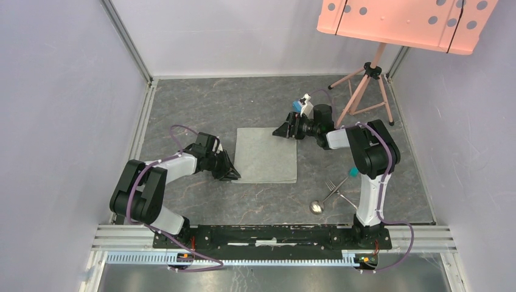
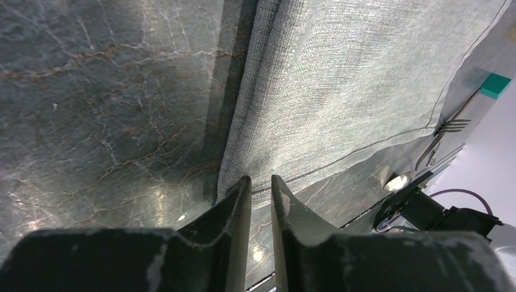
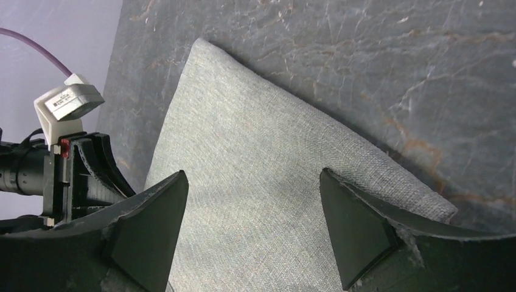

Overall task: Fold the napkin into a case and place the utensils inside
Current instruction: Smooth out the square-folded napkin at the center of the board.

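Note:
The napkin point(image 1: 266, 155) lies flat on the dark table as a light grey, roughly square cloth point(image 2: 341, 91) point(image 3: 243, 146). My left gripper point(image 1: 230, 173) is low at its near-left corner. The jaws point(image 2: 260, 179) stand a narrow gap apart, tips at the hem, with bare table showing between them. My right gripper point(image 1: 286, 129) hovers over the far-right corner, wide open point(image 3: 252, 173), with cloth and bare table below it. The utensils lie to the right of the napkin. They are a silver fork point(image 1: 331, 184) point(image 2: 453, 126) and a spoon point(image 1: 316, 207) point(image 2: 397, 181).
A pink board point(image 1: 401, 21) on a tripod point(image 1: 365, 85) stands at the back right. A small teal block point(image 1: 353, 172) sits beside the right arm near the fork. Pale walls enclose the table on three sides.

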{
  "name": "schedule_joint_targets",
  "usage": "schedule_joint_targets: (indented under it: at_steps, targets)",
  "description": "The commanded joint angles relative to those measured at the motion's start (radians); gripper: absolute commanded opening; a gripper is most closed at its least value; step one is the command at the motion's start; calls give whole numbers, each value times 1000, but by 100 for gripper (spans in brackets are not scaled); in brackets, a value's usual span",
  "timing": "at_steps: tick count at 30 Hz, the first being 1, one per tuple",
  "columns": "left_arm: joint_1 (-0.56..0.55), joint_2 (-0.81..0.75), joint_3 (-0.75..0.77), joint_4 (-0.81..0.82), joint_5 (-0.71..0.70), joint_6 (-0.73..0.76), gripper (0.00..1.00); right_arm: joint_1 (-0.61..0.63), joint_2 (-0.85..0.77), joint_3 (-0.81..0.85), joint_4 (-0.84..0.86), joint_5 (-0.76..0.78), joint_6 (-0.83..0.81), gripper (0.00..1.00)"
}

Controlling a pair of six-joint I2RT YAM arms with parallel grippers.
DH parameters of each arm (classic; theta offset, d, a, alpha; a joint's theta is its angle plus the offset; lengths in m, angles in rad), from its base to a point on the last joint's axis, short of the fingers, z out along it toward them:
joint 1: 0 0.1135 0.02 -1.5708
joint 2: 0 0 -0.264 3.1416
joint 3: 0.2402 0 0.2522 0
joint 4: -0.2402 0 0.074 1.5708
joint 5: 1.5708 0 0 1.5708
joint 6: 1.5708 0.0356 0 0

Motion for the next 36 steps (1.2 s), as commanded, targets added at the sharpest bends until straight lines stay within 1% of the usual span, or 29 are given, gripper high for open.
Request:
schedule_joint_targets:
  at_steps: [1,3,5,9,13,16,19,20,22,24,26,28,31,36]
  targets:
    - [1,24,-32,-56,-133,61,27,-52,77,81,-140,67,-101,87]
    - [0,26,-38,-59,-143,64,26,-64,67,105,-230,115,-159,87]
    - [0,23,-42,-57,-142,65,26,-66,36,107,-282,149,-210,87]
    - [-2,-30,-46,-47,-117,64,27,-59,-83,48,-289,123,-226,87]
    - [-2,-113,-36,-2,-3,54,35,-10,-252,-8,-361,217,-265,89]
    - [-2,-166,-2,22,57,33,44,73,-303,4,-443,259,-294,89]
    - [-2,-181,62,40,67,9,51,163,-342,-63,-418,244,-258,85]
    - [-2,-175,83,52,63,0,52,185,-352,-91,-393,233,-243,82]
    - [-2,-140,134,93,49,-22,53,224,-367,-147,-352,210,-210,75]
    - [-2,-86,185,141,35,-48,52,250,-372,-191,-336,199,-202,66]
    - [-2,-18,229,201,22,-81,53,265,-375,-219,-357,211,-217,56]
    - [-2,60,273,268,21,-104,54,271,-387,-251,-384,226,-240,49]
    - [-1,180,347,350,16,-116,56,273,-427,-316,-418,265,-274,44]
    - [3,371,465,390,-18,-109,56,272,-486,-389,-459,327,-300,44]
